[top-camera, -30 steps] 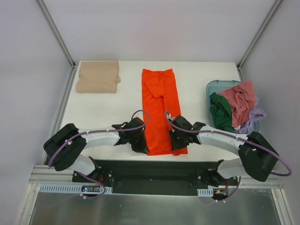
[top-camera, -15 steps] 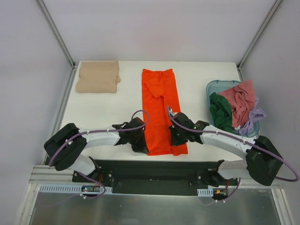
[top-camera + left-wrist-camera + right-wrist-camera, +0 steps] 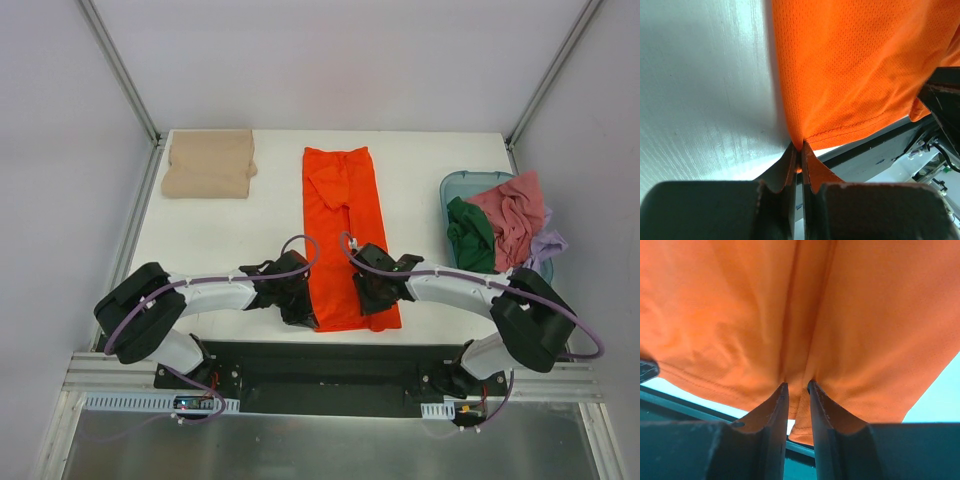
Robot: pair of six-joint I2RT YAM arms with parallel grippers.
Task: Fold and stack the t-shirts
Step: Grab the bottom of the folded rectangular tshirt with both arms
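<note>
- At the near edge of the white desk [image 3: 230, 235], two arms reach inward from left and right and meet at the near hem of an orange t-shirt [image 3: 340, 220].
- The left hand [image 3: 303, 314] sits at the shirt's near-left corner. In the left wrist view its fingers are clenched together, pinching the stitched hem of the orange cloth [image 3: 855, 65] right at the tips [image 3: 800, 150].
- The right hand [image 3: 372, 300] rests over the near-right part of the same hem. In the right wrist view its fingers stand narrowly apart with a gathered fold of orange cloth [image 3: 790, 305] between them [image 3: 796, 385] — it is not yet grasping the shirt.
- The orange t-shirt lies flat as a long narrow strip down the middle of the desk, running from the near edge towards the far edge, with a sleeve folded in on top near its far end.
- Farther back on the right stands a teal tub [image 3: 460, 185] at the desk's right edge, with a dark green garment [image 3: 470, 238], a pink garment [image 3: 512, 215] and a lilac garment [image 3: 545, 248] heaped in it and spilling over its rim.
- In the far-left corner lies a tan t-shirt [image 3: 208, 165], folded into a neat rectangle — well apart from the orange one.
</note>
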